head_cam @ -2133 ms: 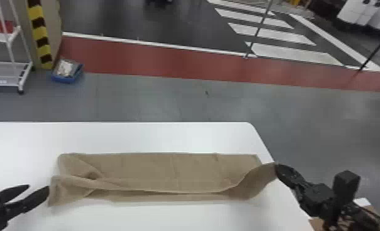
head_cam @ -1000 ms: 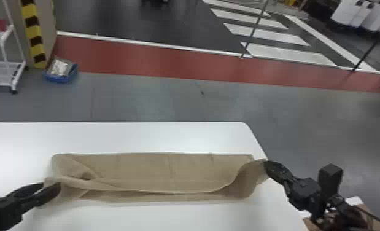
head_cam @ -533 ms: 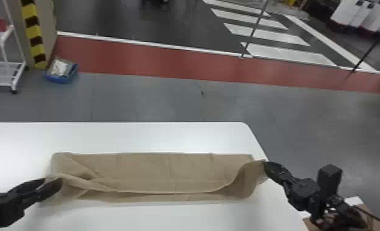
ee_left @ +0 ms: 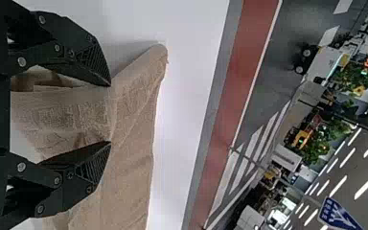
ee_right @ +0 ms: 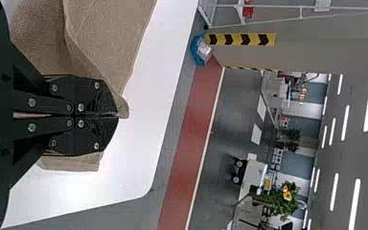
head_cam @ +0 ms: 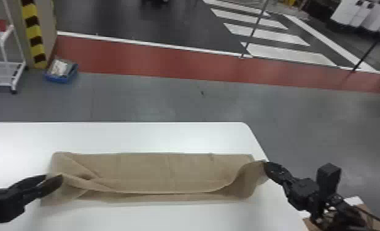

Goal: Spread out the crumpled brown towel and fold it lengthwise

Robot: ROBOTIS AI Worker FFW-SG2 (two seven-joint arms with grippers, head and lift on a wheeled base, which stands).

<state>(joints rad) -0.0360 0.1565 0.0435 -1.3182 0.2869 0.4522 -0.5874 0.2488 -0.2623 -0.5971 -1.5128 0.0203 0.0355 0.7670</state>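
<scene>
1. Left gripper [head_cam: 54, 177], near left: black, with two tapering fingers [ee_left: 79, 50] bearing fine ridges [ee_left: 94, 58] near their tips.
2. Round silver screws [ee_left: 22, 61] dot its black linkages.
3. Right gripper [head_cam: 267, 167], on the right: black, flat-fingered, also studded with silver screws.
4. Right arm [head_cam: 303, 190]: black, with a boxy block [head_cam: 329, 176] and a thin dark cable [head_cam: 374, 217].

The towel [head_cam: 152, 169] lies on the worktop [head_cam: 137, 135], lengthwise from left to right, and its right end is near the right edge. Behind the worktop there is the floor [head_cam: 167, 98]; on it, at left, stands a rack [head_cam: 17, 76], with a box [head_cam: 60, 80] to its right.
</scene>
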